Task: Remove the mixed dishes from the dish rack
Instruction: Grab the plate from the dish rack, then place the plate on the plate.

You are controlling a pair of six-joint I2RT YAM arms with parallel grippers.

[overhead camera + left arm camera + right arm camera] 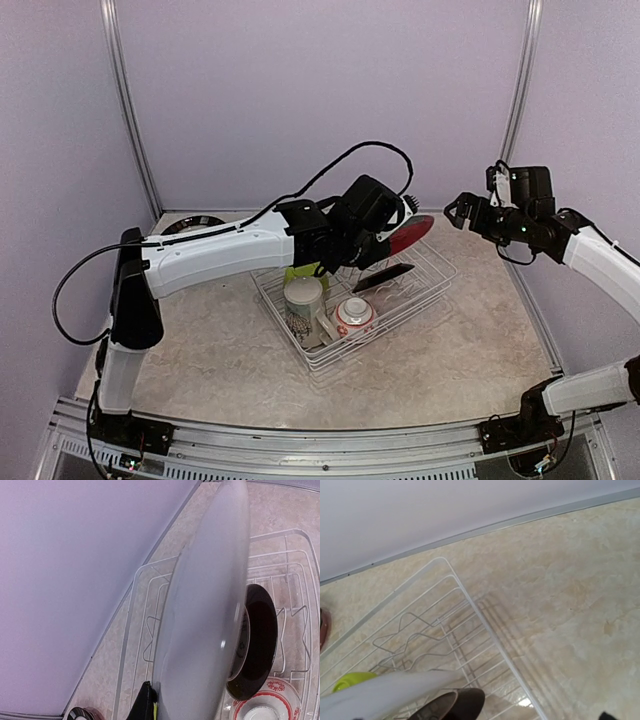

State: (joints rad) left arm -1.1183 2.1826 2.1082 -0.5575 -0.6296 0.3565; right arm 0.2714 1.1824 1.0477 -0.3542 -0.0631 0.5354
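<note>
Left gripper (382, 238) is clamped on the rim of the red plate (412, 232), which tilts out just beyond its fingers, above the rack (425, 285). Stiff, glazed and breakable, the plate looks slippery and liable to swing on so small a pinch, so a deeper bite on the rim seems safer. Below the gripper sit the mug (303, 300), small bowl (354, 314) and black plate (262, 640). Right gripper (462, 210) hovers well to the right, jaws wide apart, holding nothing.

— What do we have underneath it all?
— A beige, marbled table (220, 350).
— And what do we see resting on it?
— The white wire dish rack (432, 268), set at a slant near the middle. We also spot a dark round dish (190, 224) in the far left corner, well apart from the rack.
</note>
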